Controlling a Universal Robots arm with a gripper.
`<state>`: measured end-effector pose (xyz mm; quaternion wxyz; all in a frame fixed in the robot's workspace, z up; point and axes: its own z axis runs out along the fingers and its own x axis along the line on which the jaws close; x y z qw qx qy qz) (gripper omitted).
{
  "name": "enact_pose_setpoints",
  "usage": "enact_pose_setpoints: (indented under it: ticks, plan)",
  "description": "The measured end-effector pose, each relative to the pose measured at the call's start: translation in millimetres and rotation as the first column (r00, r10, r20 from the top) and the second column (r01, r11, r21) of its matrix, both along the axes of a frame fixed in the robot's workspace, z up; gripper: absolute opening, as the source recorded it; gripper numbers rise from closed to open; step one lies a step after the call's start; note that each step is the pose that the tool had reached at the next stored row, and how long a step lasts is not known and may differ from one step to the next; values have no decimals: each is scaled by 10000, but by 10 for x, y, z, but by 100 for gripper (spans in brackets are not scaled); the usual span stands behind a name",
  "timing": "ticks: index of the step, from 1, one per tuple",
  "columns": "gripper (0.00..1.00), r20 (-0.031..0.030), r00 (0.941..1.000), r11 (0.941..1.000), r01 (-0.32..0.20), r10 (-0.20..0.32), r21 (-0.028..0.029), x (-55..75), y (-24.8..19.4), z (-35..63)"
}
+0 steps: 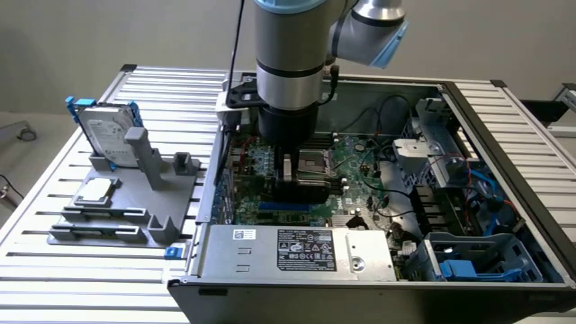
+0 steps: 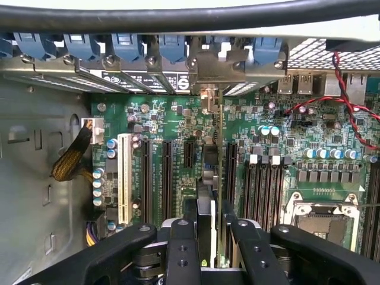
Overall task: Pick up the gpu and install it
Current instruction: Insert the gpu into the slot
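The gpu (image 2: pixel 218 154) stands on edge over a motherboard (image 2: pixel 285 136) expansion slot, bracket toward the case's (image 2: pixel 35 178) rear openings, so its connector lines up; my fingers (image 2: pixel 181 249) are clamped on its upper edge to hold it upright

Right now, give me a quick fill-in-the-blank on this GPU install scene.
1. The end effector holds the gpu edge-on over the green ___.
2. The hard drive sits in a ___ frame.
3. The CPU chip lies ___ the computer case.
Missing: motherboard; blue; outside.
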<state>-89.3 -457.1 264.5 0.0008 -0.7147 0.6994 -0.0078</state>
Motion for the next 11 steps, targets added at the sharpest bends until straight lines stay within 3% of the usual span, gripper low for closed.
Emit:
enact_pose_setpoints:
  ticks: [4,11]
  plan:
    - [27,1,10000,10000,0,0,-54,-3,0,-20]
    - [27,0,10000,10000,-1,1,-78,-11,0,-57]
